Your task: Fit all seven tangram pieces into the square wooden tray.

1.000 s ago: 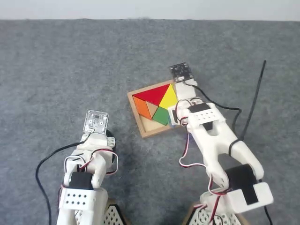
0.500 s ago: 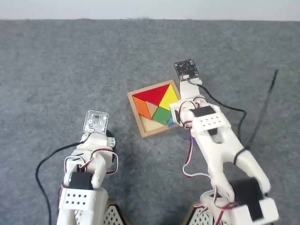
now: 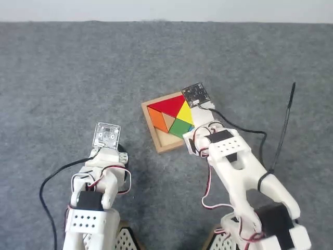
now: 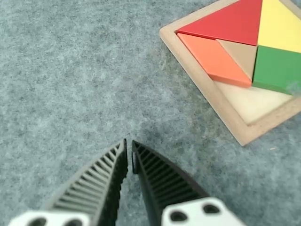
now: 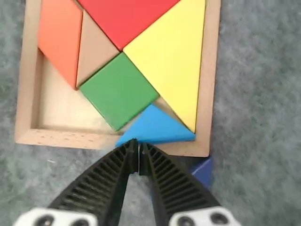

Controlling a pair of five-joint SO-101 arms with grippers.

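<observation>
- Square wooden tray (image 5: pixel 70 136) lies mid-table, holding red, yellow, orange, tan and green pieces.
- Blue triangle (image 5: pixel 155 127) sits at its near-right corner, overlapping the rim.
- Right pincer (image 5: pixel 137 148), closed and empty, is at the triangle's near edge.
- Left pincer (image 4: pixel 129 146), closed and empty, hangs left of the tray.
</observation>
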